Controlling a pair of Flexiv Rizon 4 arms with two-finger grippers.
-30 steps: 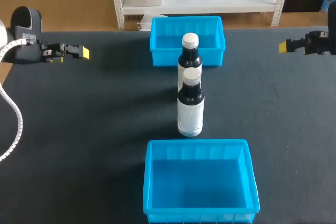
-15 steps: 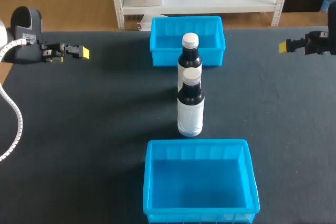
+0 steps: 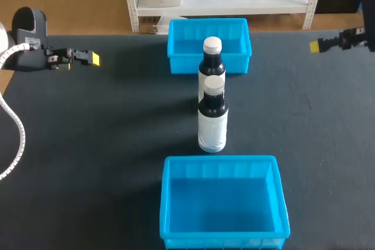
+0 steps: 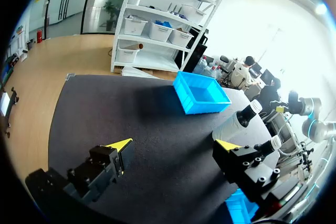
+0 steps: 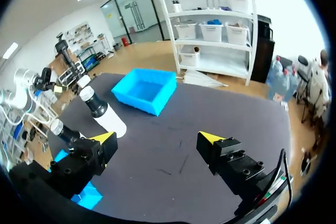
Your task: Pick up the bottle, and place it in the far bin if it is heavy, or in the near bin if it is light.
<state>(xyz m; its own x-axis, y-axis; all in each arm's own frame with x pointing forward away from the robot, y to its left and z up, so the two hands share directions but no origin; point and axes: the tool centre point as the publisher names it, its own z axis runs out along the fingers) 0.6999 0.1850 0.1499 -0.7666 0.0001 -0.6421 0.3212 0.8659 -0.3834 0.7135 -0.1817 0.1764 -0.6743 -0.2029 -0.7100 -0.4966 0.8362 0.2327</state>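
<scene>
Now: near bottle (image 3: 212,124) and far bottle (image 3: 211,58) upright in line between far bin (image 3: 176,51) and near bin (image 3: 169,203). Wide open and empty, well off to the sides: left gripper (image 4: 176,144), right gripper (image 5: 157,137).

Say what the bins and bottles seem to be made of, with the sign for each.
Far bin and near bin: likely moulded plastic, smooth and uniformly bright blue. Near bottle and far bottle: dark bodies with some gloss, glass or plastic, cannot tell; white caps are probably plastic.

Two bottles (image 3: 212,122) stand upright between near bin (image 3: 166,203) and far bin (image 3: 186,44).
</scene>
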